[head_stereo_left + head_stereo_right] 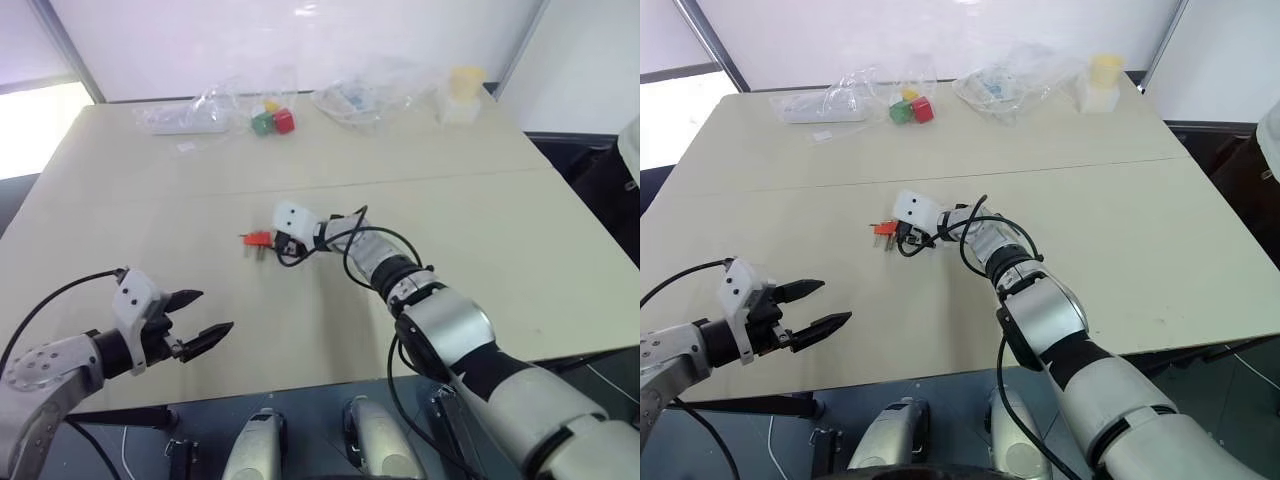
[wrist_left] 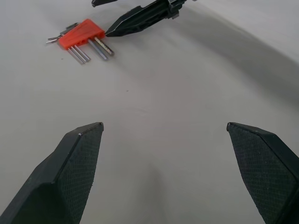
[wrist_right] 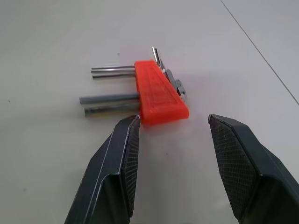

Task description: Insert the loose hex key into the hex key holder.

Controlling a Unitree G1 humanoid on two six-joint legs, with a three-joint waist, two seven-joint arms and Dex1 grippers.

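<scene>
A: Right wrist view is showing the right gripper [image 3: 170,123] standing half-open and empty, its one fingertip touching the small orange-red plastic hex key holder [image 3: 159,93] lying mid-table; advise straddling the block squarely.

B: Agreed; the loose hex key isn't distinguishable; the left gripper [image 1: 200,318] is waiting wide open, empty; red and green cubes [image 1: 273,122] are sitting side by side, nothing blocking.

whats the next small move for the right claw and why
Probably ease the right claw forward a little and close on the hex key holder. Its fingers stand open just short of the orange block, which lies flat on the table with keys protruding, ungripped. The left claw hangs open, well short of it.
</scene>
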